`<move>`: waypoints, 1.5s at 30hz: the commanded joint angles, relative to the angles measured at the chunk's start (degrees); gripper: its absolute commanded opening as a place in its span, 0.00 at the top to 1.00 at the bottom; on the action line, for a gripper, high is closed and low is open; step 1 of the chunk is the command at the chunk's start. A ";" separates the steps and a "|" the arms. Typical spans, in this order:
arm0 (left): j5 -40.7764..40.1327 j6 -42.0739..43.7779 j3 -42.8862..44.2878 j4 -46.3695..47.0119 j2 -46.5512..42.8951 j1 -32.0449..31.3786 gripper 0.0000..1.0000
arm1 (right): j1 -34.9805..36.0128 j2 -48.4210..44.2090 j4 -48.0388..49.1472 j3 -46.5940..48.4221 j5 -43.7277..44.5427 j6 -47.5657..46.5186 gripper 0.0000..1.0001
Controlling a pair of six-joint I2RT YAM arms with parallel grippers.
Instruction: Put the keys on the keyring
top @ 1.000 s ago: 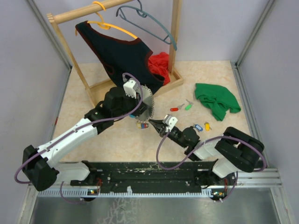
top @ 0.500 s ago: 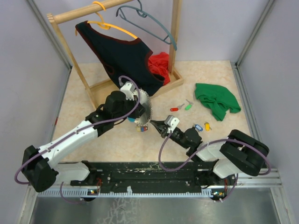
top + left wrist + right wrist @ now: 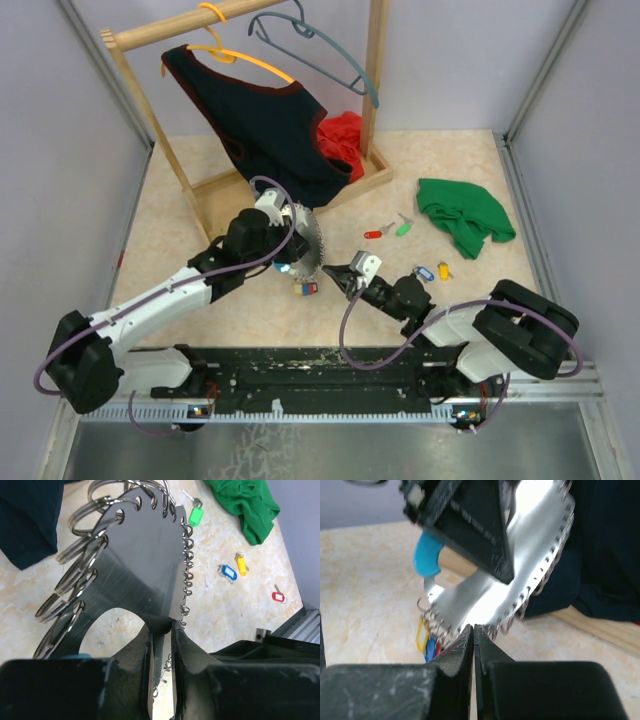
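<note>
beige marble-look table (image 3: 440,155). silver metal disc keyring, ring-rimmed, light-blue handle (image 3: 305,240): pinched by left gripper (image 3: 161,625). hanging capped keys (image 3: 306,288) below it: judged done. right gripper (image 3: 473,627): pressed together at its rim. right of it, loose: red-capped key (image 3: 372,234), green-capped key (image 3: 404,227), blue-capped key (image 3: 424,272), yellow-capped key (image 3: 443,270): remaining.

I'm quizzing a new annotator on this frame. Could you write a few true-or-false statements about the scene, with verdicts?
1. The left end effector grips the keyring by its metal plate. True.
2. The right end effector is wide open. False: its jaws are shut.
3. A green key lies beside a red key on the table. True.
4. The green garment hangs on the wooden rack. False: it lies crumpled on the table.
</note>
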 commanded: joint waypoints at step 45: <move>-2.72 8.40 5.36 2.24 -1.56 -2.96 1.00 | 1.84 7.02 5.86 3.18 0.71 4.67 0.83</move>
